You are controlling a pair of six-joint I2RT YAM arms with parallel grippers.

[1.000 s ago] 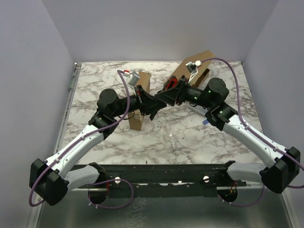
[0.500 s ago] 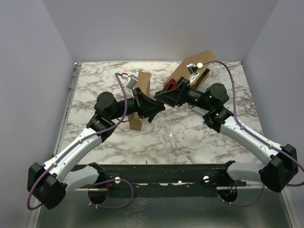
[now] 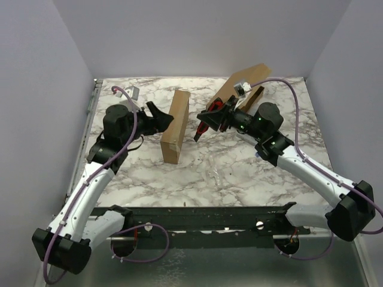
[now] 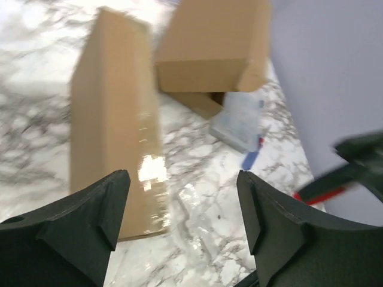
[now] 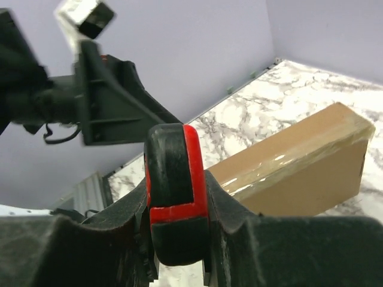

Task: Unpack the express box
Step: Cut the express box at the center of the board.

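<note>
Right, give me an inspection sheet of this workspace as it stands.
Surface: marble-pattern table; no spills seen.
Job's things: taped narrow box standing on edge at centre; open carton at rear right.
Clutter: clear plastic scrap in front of the narrow box; clear case and blue item by the open carton.
Grippers: left tool open and empty, beside the narrow box; right tool shut on a red and black object.
Cables: a purple cable loops along each arm.
Surroundings: lilac walls; nothing else seen.
</note>
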